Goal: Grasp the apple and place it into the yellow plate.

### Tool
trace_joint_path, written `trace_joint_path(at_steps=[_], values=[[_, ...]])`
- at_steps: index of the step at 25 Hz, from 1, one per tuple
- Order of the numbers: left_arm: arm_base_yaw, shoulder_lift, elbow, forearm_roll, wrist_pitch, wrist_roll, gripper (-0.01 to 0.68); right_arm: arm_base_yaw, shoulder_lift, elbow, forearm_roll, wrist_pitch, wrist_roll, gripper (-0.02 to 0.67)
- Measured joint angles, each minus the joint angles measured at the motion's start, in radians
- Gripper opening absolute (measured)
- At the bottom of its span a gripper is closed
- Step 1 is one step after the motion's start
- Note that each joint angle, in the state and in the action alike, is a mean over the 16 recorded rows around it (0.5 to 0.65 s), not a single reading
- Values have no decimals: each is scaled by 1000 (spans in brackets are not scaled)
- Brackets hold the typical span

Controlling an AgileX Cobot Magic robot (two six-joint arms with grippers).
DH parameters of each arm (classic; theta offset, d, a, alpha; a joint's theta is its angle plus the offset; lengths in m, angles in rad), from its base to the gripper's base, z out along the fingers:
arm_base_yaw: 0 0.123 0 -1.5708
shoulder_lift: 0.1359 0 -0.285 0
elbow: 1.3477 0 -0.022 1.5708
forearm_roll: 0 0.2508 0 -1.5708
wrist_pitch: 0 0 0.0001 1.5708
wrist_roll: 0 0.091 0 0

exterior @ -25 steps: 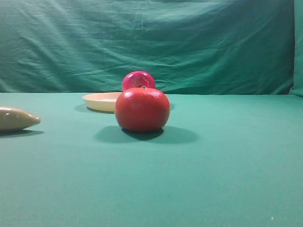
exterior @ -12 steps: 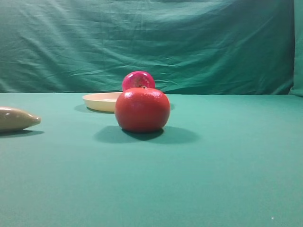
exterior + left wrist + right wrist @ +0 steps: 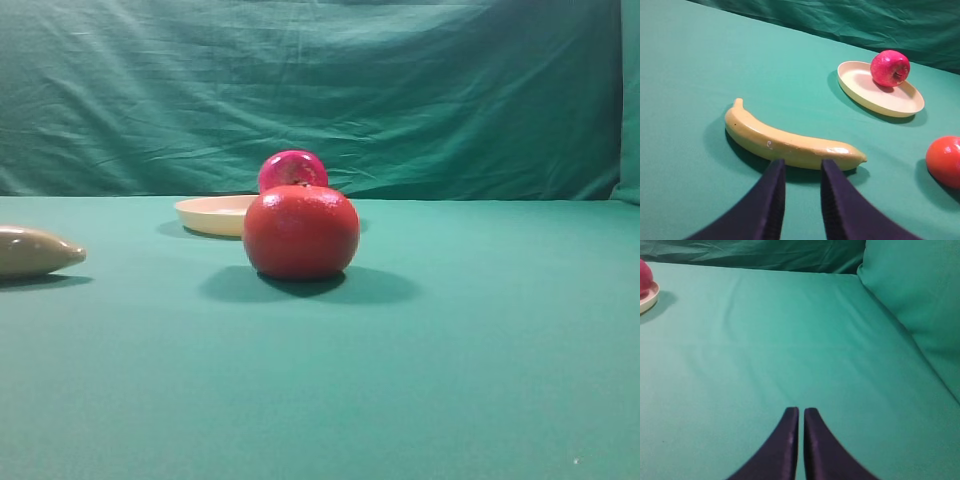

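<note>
Left wrist view, from near to far: the left gripper hangs empty over green cloth, its dark fingers a small gap apart. Just beyond lies a banana. An orange-red fruit sits to the right. Farthest, the apple rests inside the yellow plate, near its far rim. Right wrist view: the right gripper is closed, empty, above bare cloth.

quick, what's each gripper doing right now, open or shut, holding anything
Left gripper: open a little, empty, just short of the banana.
Right gripper: shut, empty, over bare green cloth.
</note>
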State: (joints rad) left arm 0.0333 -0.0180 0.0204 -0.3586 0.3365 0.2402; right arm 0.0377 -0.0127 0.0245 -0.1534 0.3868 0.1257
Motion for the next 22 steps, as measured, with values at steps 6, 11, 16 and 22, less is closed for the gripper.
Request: trace_joint_path(at_steps=[6,11,16,22], values=[[0,0,0,0,0,0,157,0,0,0,0,0,-1,0],[0,0,0,0,0,0,157,0,0,0,0,0,-1,0],[0,0,0,0,0,0,157,0,0,0,0,0,-2,0],[0,0,0,0,0,0,157,0,0,0,0,0,-3,0]])
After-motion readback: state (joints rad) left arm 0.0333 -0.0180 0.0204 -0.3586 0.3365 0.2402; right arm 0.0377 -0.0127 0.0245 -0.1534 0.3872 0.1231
